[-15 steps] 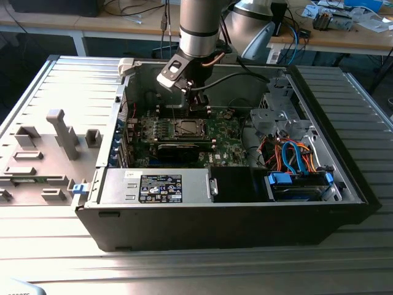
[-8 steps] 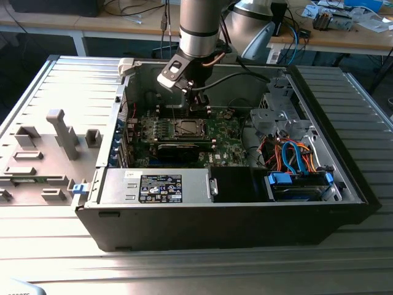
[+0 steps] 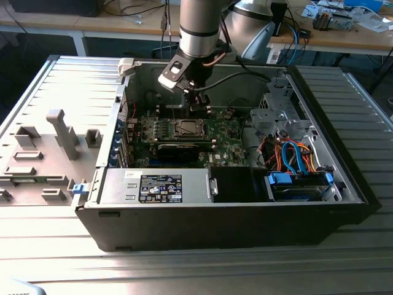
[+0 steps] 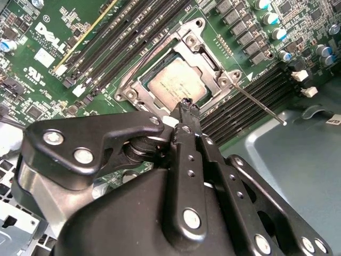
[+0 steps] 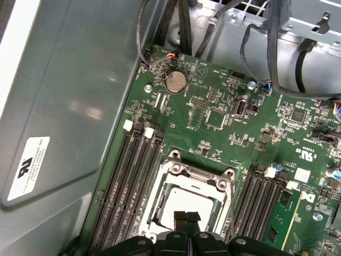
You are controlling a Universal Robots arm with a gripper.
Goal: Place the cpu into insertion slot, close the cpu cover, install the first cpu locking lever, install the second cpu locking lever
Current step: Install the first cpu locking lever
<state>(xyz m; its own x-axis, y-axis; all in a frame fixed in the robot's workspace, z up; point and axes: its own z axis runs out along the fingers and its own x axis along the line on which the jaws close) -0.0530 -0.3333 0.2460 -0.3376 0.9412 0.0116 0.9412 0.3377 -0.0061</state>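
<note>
One chip, the cpu [image 4: 176, 87], already lies in the insertion slot [image 4: 139, 80] with the cpu cover [image 5: 187, 180] framing it. My pincer [image 4: 186, 106] hangs just above its edge, fingertips pressed together, holding nothing.

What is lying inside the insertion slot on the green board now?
The cpu lies inside the insertion slot, its silvery top showing. The gripper covers one edge; the contacts underneath are hidden.
</note>
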